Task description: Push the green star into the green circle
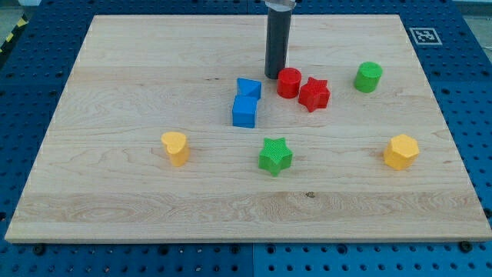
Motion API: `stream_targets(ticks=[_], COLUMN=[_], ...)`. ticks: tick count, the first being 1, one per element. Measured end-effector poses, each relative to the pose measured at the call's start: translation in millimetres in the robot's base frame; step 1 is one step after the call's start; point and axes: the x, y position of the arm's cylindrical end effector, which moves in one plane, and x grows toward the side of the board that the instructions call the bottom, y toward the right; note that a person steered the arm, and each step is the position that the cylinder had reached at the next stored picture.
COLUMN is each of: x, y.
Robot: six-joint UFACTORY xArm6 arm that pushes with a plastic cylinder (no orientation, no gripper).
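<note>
The green star lies a little below the middle of the wooden board. The green circle, a short green cylinder, stands toward the view's upper right. My tip rests on the board near the top centre, just left of the red circle and close to touching it. The tip is well above the green star and far to the left of the green circle. The red star lies between the tip and the green circle, next to the red circle.
Two blue blocks sit together left of the tip, one triangular above a cube. A yellow heart lies at the left. A yellow hexagon lies at the right. The board ends at blue pegboard on all sides.
</note>
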Motion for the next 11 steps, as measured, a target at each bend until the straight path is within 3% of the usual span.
stream_targets(ticks=[2,4,5,7,9,11], x=[0.0,0.5,6.9,80.6,97.8,155.5], y=[-27.3,-120.3,-120.2,-109.6,-88.3,-80.2])
